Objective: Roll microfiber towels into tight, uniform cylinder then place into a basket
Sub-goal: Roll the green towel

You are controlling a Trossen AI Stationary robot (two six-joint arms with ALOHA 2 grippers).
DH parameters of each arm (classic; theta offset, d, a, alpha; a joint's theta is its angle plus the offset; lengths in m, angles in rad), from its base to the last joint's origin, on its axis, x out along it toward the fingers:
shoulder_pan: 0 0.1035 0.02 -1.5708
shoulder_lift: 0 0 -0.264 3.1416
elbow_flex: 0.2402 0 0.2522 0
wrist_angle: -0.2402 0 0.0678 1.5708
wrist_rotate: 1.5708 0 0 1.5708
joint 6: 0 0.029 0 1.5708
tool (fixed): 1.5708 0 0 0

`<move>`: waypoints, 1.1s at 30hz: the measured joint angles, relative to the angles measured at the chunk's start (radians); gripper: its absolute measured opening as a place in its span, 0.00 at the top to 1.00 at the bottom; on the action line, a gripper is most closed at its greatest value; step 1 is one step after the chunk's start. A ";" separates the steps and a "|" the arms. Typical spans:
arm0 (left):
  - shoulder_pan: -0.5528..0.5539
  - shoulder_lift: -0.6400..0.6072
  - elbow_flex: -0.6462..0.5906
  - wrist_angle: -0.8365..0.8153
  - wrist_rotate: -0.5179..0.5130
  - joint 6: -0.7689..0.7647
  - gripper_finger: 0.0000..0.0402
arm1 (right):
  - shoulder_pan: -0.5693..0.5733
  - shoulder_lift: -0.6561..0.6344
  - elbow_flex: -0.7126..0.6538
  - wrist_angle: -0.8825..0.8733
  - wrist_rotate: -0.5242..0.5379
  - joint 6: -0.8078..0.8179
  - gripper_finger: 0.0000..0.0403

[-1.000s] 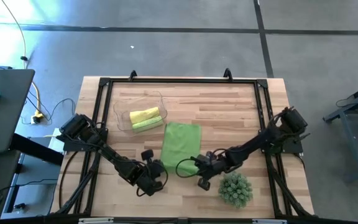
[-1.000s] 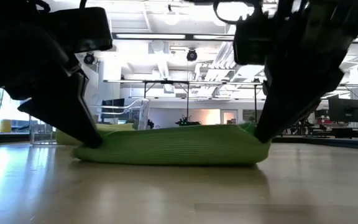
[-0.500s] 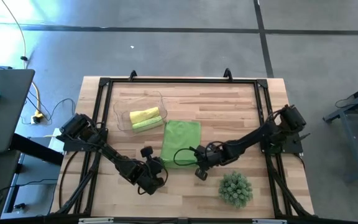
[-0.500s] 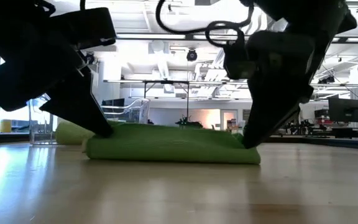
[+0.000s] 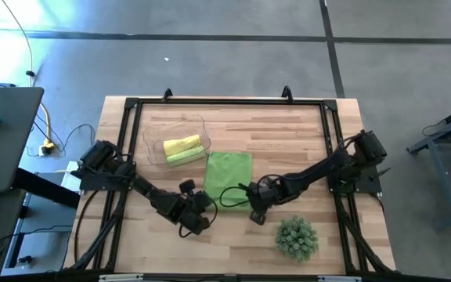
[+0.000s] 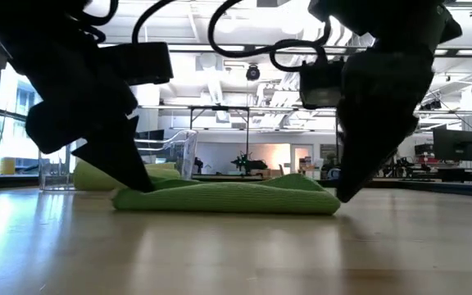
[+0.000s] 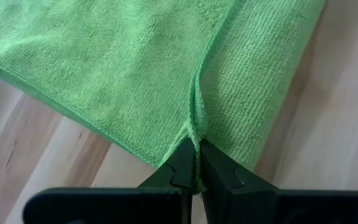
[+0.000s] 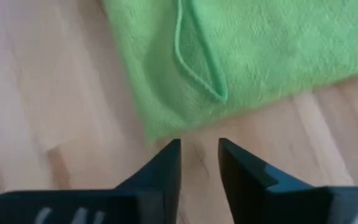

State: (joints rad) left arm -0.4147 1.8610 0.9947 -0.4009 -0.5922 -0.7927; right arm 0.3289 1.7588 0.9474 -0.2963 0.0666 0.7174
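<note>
- High view: I see the lime green microfiber towel (image 5: 227,178) at table centre, its near edge partly rolled. The clear plastic rectangular basket (image 5: 156,133), at 10 o'clock from it, holds one yellow and one green roll.
- Low view: both grippers sit at the roll's ends.
- Left wrist view: left gripper (image 7: 197,176) pinched closed on the towel's fold.
- Right wrist view: right gripper (image 8: 199,163) parted, holding nothing, just off the towel's edge.

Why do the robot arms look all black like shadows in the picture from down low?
In the low view, bright ceiling lights and windows sit behind the arms, so the left gripper and right gripper show as dark silhouettes; the wooden table shines with glare. In the high view, light is even.
</note>
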 joint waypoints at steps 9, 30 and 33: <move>0.016 0.000 0.000 0.008 0.014 0.011 0.98 | 0.048 -0.097 0.001 0.112 0.027 -0.280 0.73; 0.015 0.000 0.004 0.001 0.044 0.078 0.81 | 0.026 0.043 0.001 0.133 0.082 -0.406 0.48; 0.015 0.000 0.039 -0.037 0.031 0.115 0.76 | 0.024 0.049 0.001 0.122 0.067 -0.360 0.50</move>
State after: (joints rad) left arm -0.3996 1.8606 1.0339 -0.4374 -0.5617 -0.6777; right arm 0.3530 1.8075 0.9485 -0.1747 0.1333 0.3574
